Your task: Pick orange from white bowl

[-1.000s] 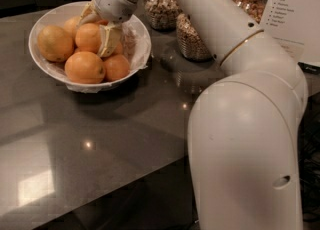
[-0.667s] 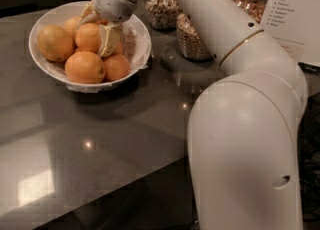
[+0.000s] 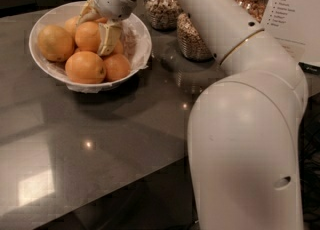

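— Dark counter [image 3: 125, 139] is seen beneath the white bowl [image 3: 142, 49]. Where is the orange [image 3: 86, 36] placed?
— It is found right at the gripper [image 3: 97, 33], just below it. It is clasped.

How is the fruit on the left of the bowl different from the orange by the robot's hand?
The left fruit is paler and yellowish; the orange is deeper orange. The left fruit lies at the white bowl's left rim, in full view; the orange lies mid-bowl, partly hidden by the gripper over the pile. Both are round.
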Controlling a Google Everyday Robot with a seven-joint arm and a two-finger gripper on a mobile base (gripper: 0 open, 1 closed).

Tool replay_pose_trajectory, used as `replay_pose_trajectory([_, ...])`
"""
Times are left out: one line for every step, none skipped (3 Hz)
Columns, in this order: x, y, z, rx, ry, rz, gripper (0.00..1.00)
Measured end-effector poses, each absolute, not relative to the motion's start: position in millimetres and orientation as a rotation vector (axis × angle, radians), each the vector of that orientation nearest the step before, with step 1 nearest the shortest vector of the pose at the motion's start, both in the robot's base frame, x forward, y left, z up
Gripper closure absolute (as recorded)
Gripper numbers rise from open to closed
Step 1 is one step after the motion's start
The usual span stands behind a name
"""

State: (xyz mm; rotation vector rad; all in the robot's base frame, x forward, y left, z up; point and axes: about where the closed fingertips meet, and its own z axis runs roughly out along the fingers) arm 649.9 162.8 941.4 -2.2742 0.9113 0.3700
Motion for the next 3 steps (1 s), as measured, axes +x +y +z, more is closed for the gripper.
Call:
replay_pose_trajectory([654, 149, 964, -2.237, 0.912, 0.316, 1.0])
replay_pose_trajectory([655, 121, 990, -2.181, 0.936, 0.254, 1.0])
replay_pose_trajectory([654, 96, 1008, -2.118, 0.958, 0.22, 1.0])
